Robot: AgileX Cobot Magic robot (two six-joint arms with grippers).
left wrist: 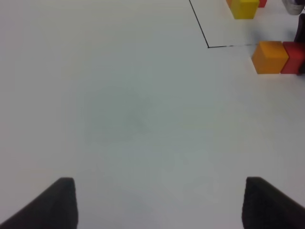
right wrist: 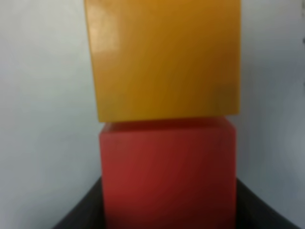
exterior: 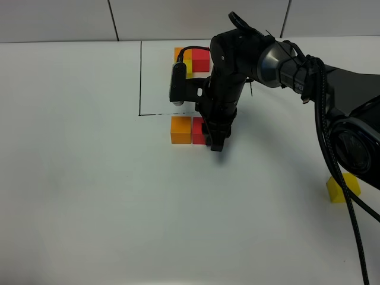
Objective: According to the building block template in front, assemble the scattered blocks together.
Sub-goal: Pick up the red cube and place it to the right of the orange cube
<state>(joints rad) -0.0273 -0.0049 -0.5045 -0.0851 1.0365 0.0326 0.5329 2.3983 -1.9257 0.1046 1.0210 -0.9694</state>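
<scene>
The template [exterior: 199, 59] is a cluster of orange, red and yellow cubes at the back, inside a thin black drawn frame [exterior: 141, 77]. Just in front of the frame an orange cube [exterior: 180, 129] and a red cube [exterior: 198, 131] sit side by side, touching. My right gripper [exterior: 210, 136] reaches down over the red cube. In the right wrist view its dark fingers [right wrist: 76, 214] flank the red cube [right wrist: 167, 171], with the orange cube [right wrist: 162, 57] against it. The loose yellow cube [exterior: 342, 189] lies far right. My left gripper [left wrist: 159, 205] is open over bare table.
The white table [exterior: 89, 196] carries everything. The right arm and its cables [exterior: 332, 148] stretch from the right edge to the middle, passing above the yellow cube. In the left wrist view the orange cube [left wrist: 270, 57] and the frame corner [left wrist: 208, 46] show far off.
</scene>
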